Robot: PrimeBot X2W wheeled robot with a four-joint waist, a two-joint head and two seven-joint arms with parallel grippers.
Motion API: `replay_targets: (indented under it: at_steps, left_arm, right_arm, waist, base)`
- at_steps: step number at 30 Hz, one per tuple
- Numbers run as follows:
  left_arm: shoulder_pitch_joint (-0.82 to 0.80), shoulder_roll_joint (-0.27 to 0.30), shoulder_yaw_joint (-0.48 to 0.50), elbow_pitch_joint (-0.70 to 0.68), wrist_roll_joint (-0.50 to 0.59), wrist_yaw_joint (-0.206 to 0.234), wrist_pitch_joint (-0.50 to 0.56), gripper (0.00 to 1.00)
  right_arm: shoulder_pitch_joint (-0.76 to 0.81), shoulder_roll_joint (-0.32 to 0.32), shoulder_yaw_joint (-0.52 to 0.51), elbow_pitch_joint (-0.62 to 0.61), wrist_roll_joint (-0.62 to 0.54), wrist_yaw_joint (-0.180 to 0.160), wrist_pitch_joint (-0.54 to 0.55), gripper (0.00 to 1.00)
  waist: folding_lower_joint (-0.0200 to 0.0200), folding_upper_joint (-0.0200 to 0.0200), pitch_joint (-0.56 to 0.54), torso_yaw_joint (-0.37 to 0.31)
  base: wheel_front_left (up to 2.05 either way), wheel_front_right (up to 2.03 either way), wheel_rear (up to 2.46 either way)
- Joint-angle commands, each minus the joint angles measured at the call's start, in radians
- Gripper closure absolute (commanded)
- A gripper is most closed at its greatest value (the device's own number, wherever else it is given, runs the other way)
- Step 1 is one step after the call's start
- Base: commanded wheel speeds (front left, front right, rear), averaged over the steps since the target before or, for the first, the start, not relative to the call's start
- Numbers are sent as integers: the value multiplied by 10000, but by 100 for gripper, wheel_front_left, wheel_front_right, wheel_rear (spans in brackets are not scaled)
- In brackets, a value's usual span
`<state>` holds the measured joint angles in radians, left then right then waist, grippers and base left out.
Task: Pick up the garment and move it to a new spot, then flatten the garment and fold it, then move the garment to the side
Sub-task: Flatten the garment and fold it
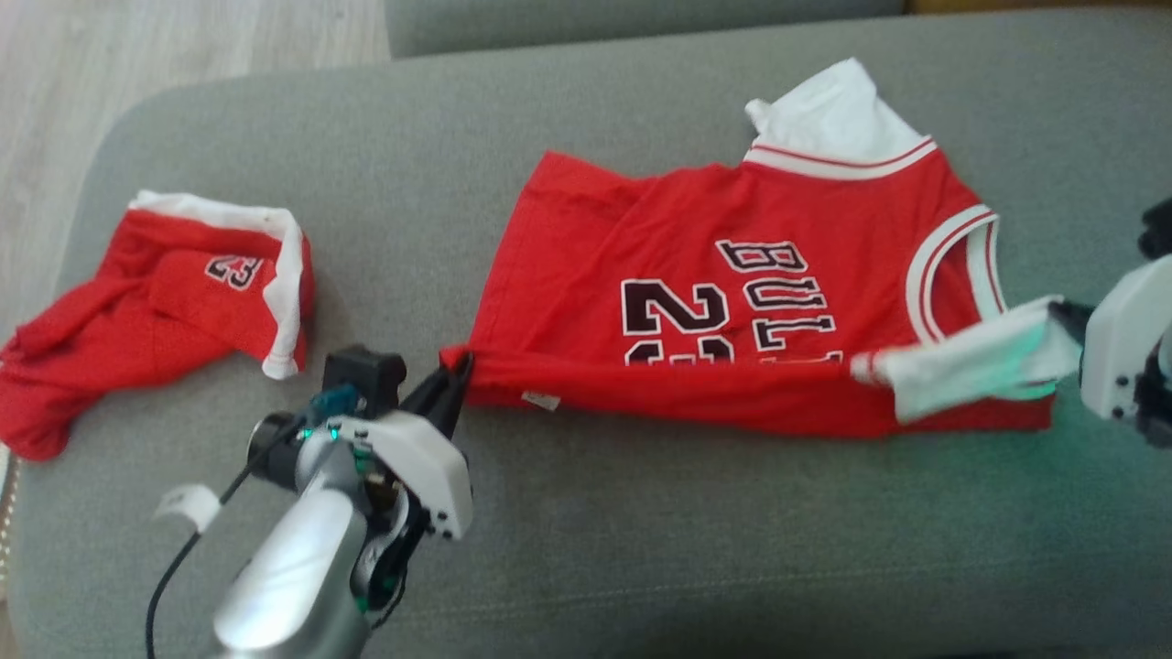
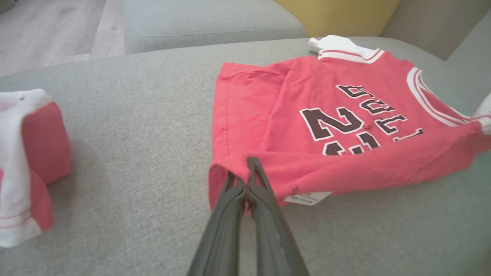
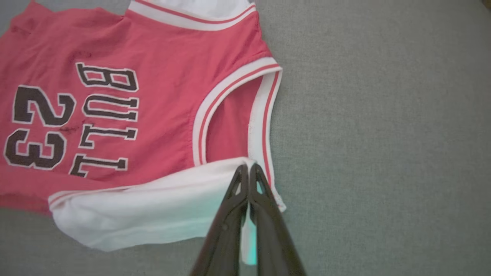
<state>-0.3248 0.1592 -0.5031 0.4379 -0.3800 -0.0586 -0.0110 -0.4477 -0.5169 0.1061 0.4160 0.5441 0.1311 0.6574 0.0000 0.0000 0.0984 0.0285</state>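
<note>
We have the red jersey [image 1: 732,302] lying on the big grey cushion [image 1: 641,549], spread over the cushion's middle and right part. Its front faces up, with black "BULLS" lettering and a 23 outlined in white. The hem points toward the cushion's left end, and the white-trimmed neck and armholes point toward its right end.

Our left gripper [image 1: 458,371] sits over the cushion's front-left area. Its two dark fingers are pressed together on the jersey's near hem corner, pinching the red cloth between the tips. In the left wrist view that corner stands a little off the cushion, and a small white label [image 2: 307,198] hangs just beside it.

Our right gripper [image 3: 248,170] is at the cushion's right end, its fingers likewise closed tight. They nip the white sleeve [image 1: 971,361] at its outer end, away from its striped armhole trim. Between our two grips the jersey's near edge runs in a nearly straight line along the cushion's length — in the head view it hides the lower part of the numerals.

A pair of red shorts [image 1: 156,302], with a white waistband and a small 23, lies crumpled at the cushion's left end, well apart from the jersey. Beyond the cushion's far edge we see a second cushion [image 1: 595,23] and pale wood floor [image 1: 137,55].
</note>
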Motion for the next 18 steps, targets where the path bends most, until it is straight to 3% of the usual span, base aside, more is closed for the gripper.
replay_targets:
  at_steps: [1, 10, 18]
  left_arm:
    - [-630, 95, 380, -170, 26, 64, -37, 100]
    - [-1691, -262, 171, 866, 144, -9, -358, 100]
    - [-2432, -635, -130, 1842, 166, -127, -683, 100]
  right_arm:
    - [-437, -189, 95, -110, -163, -4, -240, 100]
    - [-1897, 55, 567, 1618, -511, -4, -1504, 100]
    - [-2573, 131, 774, 2883, -999, -4, -1943, 100]
  waist:
    - [0, 0, 280, 45]
    - [0, 0, 1077, -16]
    - [0, 0, 1430, -40]
  base:
    - [0, 0, 0]
    - [0, 0, 0]
    - [0, 0, 0]
